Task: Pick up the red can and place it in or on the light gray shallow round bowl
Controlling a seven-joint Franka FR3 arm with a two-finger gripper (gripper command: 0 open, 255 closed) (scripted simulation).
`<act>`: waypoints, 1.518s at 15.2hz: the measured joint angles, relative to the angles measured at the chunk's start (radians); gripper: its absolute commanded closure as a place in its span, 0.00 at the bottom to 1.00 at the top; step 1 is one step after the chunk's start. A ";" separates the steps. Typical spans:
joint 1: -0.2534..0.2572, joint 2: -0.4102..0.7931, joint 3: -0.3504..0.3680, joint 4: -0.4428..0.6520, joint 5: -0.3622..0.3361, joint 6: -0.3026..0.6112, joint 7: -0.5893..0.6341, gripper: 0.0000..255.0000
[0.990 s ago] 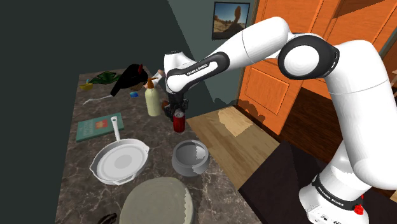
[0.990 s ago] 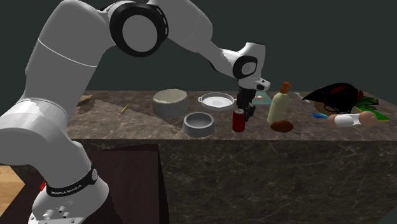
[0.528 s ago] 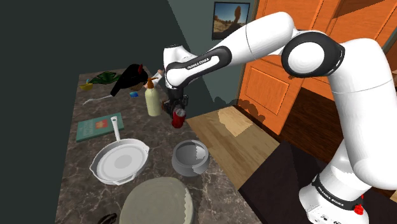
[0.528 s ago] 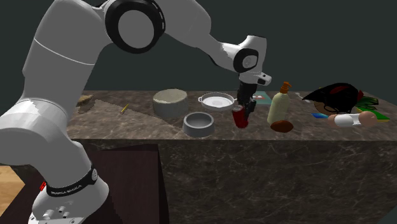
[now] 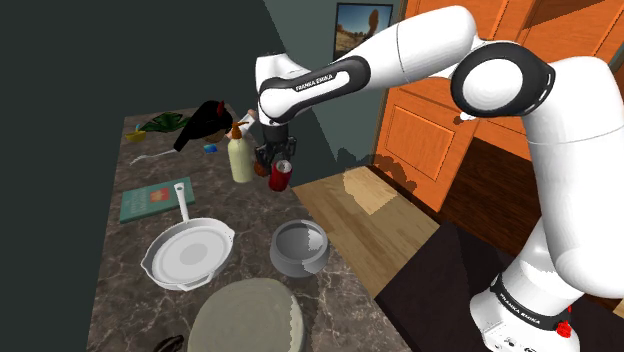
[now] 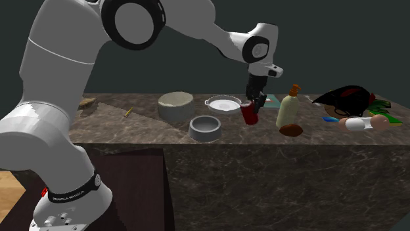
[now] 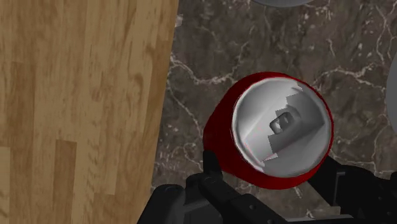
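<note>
Wrist view first: our gripper point(image 7: 273, 181) is clamped on the red can point(image 7: 273, 127), with one black finger on each side of its wall just under the silver lid, so we hold it near the top. In the second exterior view the can looks clear of the dark marbled counter point(image 6: 131, 128) and leans a little from upright. It hangs just beside the cream bottle point(image 5: 240, 158), close to the counter's edge above the wooden floor point(image 7: 76, 108).

We judge that the lift is the step in hand and the carry is still to come. We take the goal to be the light gray bowl point(image 5: 299, 247), which sits on the counter well apart from the can, toward the shoulder view's lower edge, with the white pan point(image 5: 190, 252) beside it.

To do this well we should:
- raise the can enough that its base passes above the bowl's rim
- draw away from the bottle before swinging across
- move smoothly, since a grip this high lets the can sway
- grip firmly and stay over the counter, not the floor
- stop with the can centred above the bowl and straighten its lean if we can
- lower until the base rests on the bowl's floor, and only then open, because a tilted can let go from any height would likely topple on the curved floor
</note>
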 measured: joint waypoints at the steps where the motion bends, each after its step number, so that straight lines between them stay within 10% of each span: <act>1: 0.000 -0.003 0.000 0.009 0.001 -0.011 -0.001 1.00; 9: 0.000 -0.032 0.003 0.068 0.005 -0.100 -0.003 1.00; 23: 0.074 -0.464 0.077 -0.497 0.058 0.037 0.147 1.00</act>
